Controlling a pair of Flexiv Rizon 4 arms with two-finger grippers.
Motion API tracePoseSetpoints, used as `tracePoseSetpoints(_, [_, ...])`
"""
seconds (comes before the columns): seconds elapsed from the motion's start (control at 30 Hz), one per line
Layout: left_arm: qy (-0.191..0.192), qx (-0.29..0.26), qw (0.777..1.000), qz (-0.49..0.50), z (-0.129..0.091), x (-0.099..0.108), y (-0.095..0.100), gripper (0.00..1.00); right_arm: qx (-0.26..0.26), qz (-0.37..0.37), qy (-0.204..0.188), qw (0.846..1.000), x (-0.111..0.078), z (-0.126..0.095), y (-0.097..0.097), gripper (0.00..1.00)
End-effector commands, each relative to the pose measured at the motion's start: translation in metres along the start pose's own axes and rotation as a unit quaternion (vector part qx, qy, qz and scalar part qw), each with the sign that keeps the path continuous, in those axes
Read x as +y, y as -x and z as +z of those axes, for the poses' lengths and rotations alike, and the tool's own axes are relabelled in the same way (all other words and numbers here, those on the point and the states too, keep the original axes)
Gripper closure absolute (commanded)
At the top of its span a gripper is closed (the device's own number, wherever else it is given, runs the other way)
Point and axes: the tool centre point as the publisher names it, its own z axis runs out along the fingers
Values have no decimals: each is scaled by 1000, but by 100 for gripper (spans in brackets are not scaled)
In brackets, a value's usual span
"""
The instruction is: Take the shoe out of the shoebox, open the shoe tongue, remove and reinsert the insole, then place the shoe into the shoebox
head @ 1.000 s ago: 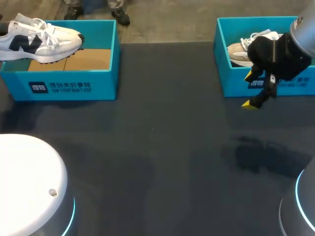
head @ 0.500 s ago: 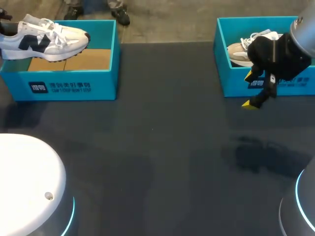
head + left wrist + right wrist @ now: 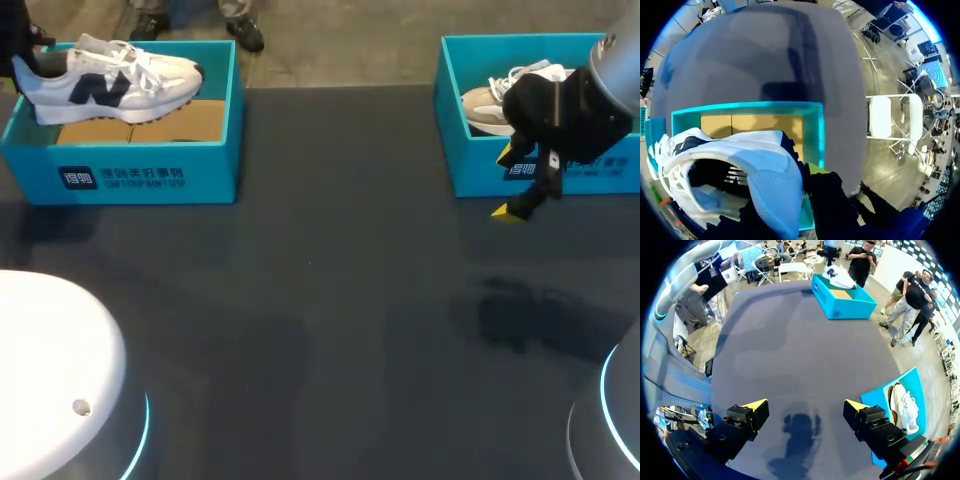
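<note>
A white shoe [image 3: 110, 80] with a navy side mark hangs level over the left teal shoebox [image 3: 120, 178], its toe pointing right. My left gripper [image 3: 22, 55] is shut on its heel at the box's left end. In the left wrist view the heel collar of the shoe [image 3: 755, 160] sits in the left gripper [image 3: 807, 175], with the shoebox [image 3: 814, 131] and its cardboard floor below. My right gripper [image 3: 507, 183] stands open and empty, high in front of the right shoebox [image 3: 480, 172]. The right gripper [image 3: 804, 407] hangs over bare table.
The right shoebox holds a second pale shoe [image 3: 490, 105], also seen beside my right gripper as a shoe [image 3: 902, 405]. The dark table [image 3: 330, 300] lies between the two boxes. The arm bases stand at the near corners.
The left gripper has carried the shoe to the right, from hanging past the box's left edge to over the box. The right arm has not moved.
</note>
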Motion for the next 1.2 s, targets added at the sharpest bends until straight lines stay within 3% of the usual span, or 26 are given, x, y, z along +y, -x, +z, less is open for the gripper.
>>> tracePoseSetpoints(0.03, [-4, 5, 1000, 1, 15, 5, 6, 100, 0, 1, -2, 1000, 1, 1, 0, 0])
tracePoseSetpoints(0.4, [-15, 10, 1000, 8, 51, -1, 10, 100, 0, 1, -2, 1000, 1, 1, 0, 0])
tracePoseSetpoints(1.2, [-36, 22, 999, 22, 89, -15, 15, 100, 0, 1, -2, 1000, 1, 1, 0, 0])
